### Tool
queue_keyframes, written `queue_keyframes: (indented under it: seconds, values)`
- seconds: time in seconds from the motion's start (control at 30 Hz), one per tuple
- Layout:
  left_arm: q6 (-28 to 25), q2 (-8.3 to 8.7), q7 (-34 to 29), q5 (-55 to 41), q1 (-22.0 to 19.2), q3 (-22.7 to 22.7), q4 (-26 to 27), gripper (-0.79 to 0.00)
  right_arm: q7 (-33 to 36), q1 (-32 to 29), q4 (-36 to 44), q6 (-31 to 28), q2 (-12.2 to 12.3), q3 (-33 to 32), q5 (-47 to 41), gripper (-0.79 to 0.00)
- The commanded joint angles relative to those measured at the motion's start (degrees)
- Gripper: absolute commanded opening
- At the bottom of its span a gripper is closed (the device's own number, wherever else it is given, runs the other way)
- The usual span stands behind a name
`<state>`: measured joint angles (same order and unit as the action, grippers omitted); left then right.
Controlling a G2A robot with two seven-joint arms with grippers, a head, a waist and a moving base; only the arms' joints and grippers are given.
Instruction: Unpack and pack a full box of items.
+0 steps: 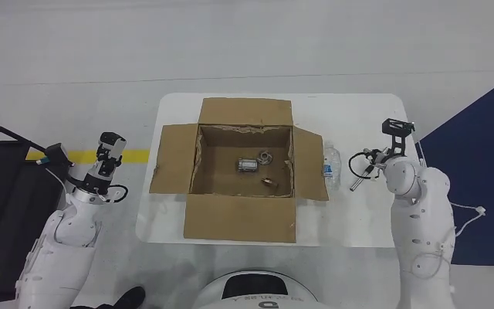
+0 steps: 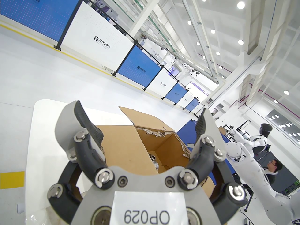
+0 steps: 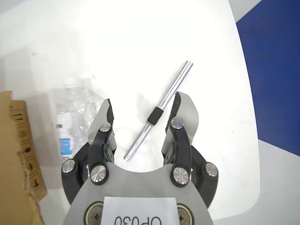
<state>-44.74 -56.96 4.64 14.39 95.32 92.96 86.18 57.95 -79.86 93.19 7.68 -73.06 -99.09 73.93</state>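
Metal rod (image 3: 156, 113) lies beneath the right tool (image 3: 142, 98), spread wide (left tool (image 2: 141, 107) likewise spread).

an open box (image 1: 239, 218) is sitting mid-table (image 1: 363, 224), holding metal parts (image 1: 247, 165); a bottle (image 1: 331, 164) is lying beside its right flap.

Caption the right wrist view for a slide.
Open right gripper over metal rod, water bottle beside cardboard box.
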Motion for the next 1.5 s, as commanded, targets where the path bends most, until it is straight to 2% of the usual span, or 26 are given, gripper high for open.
queue_keyframes:
  seconds: [0.0,0.2,0.47,0.93,1.0,1.1,1.3,1.47]
  values:
    - [0.0,0.0,0.0,0.0,0.0,0.0,0.0,0.0,0.9,0.2,-0.9,0.6,0.0,0.0,0.1,-0.453]
    - [0.0,0.0,0.0,0.0,0.0,0.0,0.0,0.0,3.6,0.5,-3.7,1.3,0.2,-1.1,-2.3,-0.489]
    - [0.0,0.0,0.0,0.0,0.0,0.0,0.0,0.0,3.9,1.9,-7.4,2.0,0.3,-0.5,-3.4,-0.468]
    - [0.0,0.0,0.0,0.0,0.0,0.0,0.0,0.0,4.3,7.4,-16.4,4.2,0.5,2.3,-1.5,-0.551]
    - [0.0,0.0,0.0,0.0,0.0,0.0,0.0,0.0,4.6,8.4,-17.8,4.9,0.6,3.0,0.2,-0.582]
    - [0.0,0.0,0.0,0.0,0.0,0.0,0.0,0.0,4.8,9.2,-18.8,4.8,0.7,3.1,0.4,-0.785]
    - [0.0,0.0,0.0,0.0,0.0,0.0,0.0,0.0,3.7,8.0,-15.4,4.1,0.9,1.2,-2.1,-0.785]
    - [0.0,0.0,0.0,0.0,0.0,0.0,0.0,0.0,-0.4,5.2,-9.8,4.0,1.0,-3.6,-10.8,-0.785]
